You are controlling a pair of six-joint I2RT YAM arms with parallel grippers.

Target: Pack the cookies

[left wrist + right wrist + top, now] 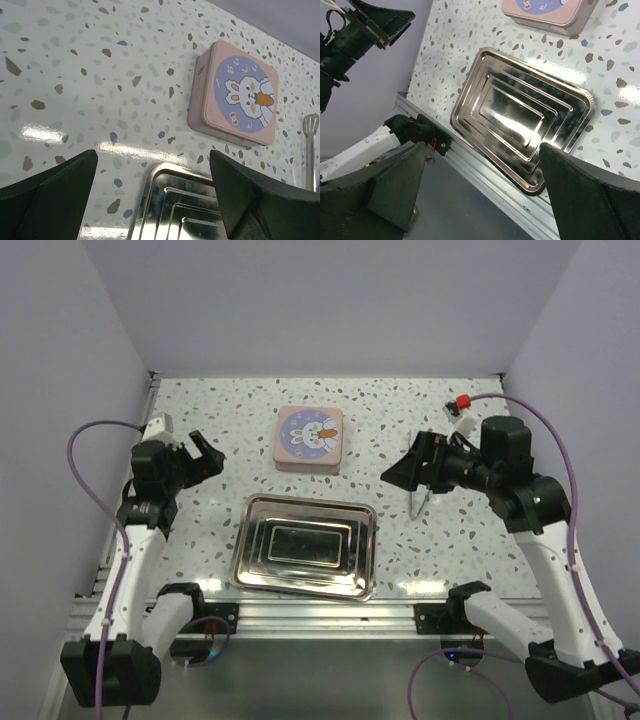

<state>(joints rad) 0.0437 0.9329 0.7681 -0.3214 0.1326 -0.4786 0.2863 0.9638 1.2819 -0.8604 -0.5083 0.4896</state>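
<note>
No cookies show in any view. A closed pink square tin [310, 438] with a rabbit picture on its lid sits at the table's middle back; it also shows in the left wrist view [235, 95] and the right wrist view [545, 12]. An empty steel tray [245, 540] lies in front of it, also seen in the wrist views [150, 200] [459, 107]. My left gripper [205, 455] [152, 160] is open and empty, in the air left of the tin. My right gripper [400, 472] [482, 150] is open and empty, in the air right of the tin.
Thin metal tongs [422, 502] lie on the table under my right gripper, right of the tray; their slotted tip shows in the left wrist view [310, 145]. The table's metal front rail [320, 615] runs just below the tray. Purple walls enclose the table.
</note>
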